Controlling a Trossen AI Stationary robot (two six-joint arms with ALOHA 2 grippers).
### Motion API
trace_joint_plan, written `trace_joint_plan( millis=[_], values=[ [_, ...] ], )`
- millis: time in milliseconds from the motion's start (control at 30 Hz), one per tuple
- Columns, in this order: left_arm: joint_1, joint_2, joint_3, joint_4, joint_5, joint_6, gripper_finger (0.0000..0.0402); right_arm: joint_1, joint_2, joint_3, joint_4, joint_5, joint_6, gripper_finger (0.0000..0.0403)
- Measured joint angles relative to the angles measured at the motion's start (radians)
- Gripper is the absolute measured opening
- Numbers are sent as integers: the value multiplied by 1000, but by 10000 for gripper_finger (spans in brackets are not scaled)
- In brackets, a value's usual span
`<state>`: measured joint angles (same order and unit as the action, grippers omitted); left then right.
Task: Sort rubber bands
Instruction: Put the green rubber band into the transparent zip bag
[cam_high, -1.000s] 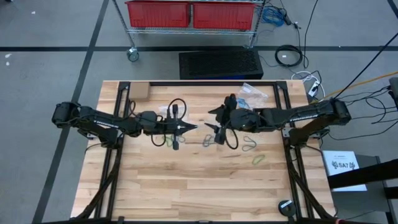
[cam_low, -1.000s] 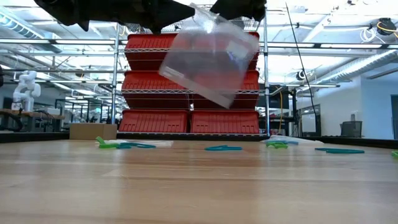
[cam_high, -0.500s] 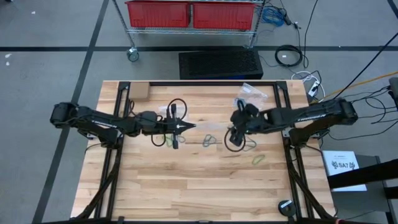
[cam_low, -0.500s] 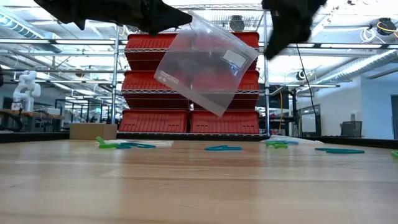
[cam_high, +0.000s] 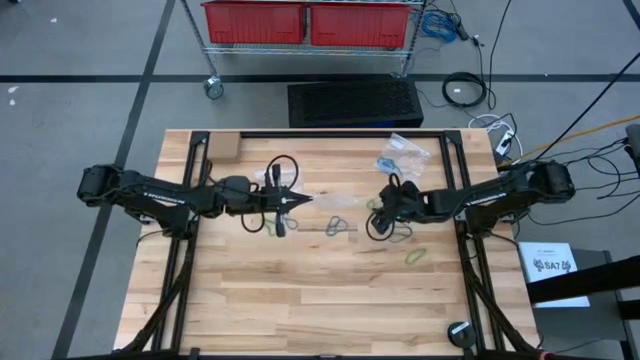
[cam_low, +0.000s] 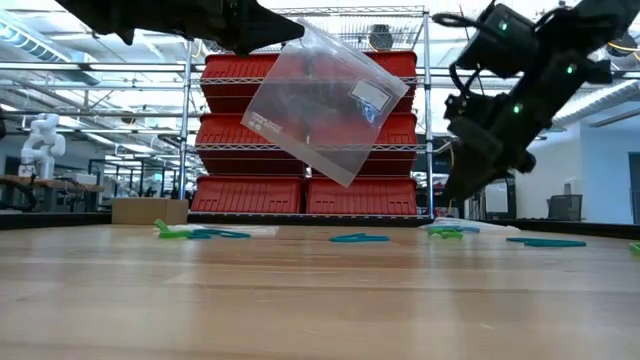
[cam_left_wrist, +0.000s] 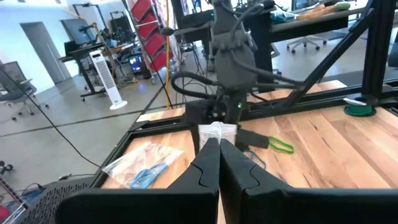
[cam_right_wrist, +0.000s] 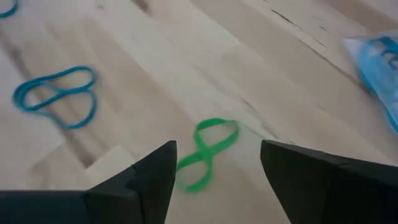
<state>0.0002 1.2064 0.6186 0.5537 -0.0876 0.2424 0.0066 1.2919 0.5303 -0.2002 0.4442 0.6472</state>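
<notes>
While my left pincer (cam_low: 285, 30) keeps the clear plastic bag (cam_low: 315, 100) pinched aloft at upper centre, my right pincer (cam_right_wrist: 214, 168) has dropped low.
Its jaws gape empty over a bright green figure-eight rubber band (cam_right_wrist: 208, 152) lying on the pale wooden table (cam_high: 300, 300), right of centre; pickup looks next.

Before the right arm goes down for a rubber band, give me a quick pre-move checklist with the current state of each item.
1. Left gripper shut on the clear plastic zip bag: ok, bag hangs in the air from one edge.
2. Right gripper open: ok, fingers stand wide apart.
3. Target lined up: ok, a bright green twisted rubber band lies on the wooden table between the right fingers.
4. Right gripper empty: ok, nothing between its fingers.
5. Neighbouring blue rubber band clear of the green one: ok, they lie apart.
6. Bag mouth open to receive a band: cannot tell.
</notes>
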Motion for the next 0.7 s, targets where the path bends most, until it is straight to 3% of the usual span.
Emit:
trace_joint_plan(
  millis=[200, 533, 700],
  values=[
    [0, 0, 0, -7, 0, 0, 0, -22, 53, -21, 95, -6, -4, 216],
    [0, 0, 0, -18, 0, 0, 0, -27, 246, -19, 206, 10, 19, 210],
    [0, 0, 0, -18, 0, 1, 0, -26, 274, -18, 242, 16, 6, 156]
  ],
)
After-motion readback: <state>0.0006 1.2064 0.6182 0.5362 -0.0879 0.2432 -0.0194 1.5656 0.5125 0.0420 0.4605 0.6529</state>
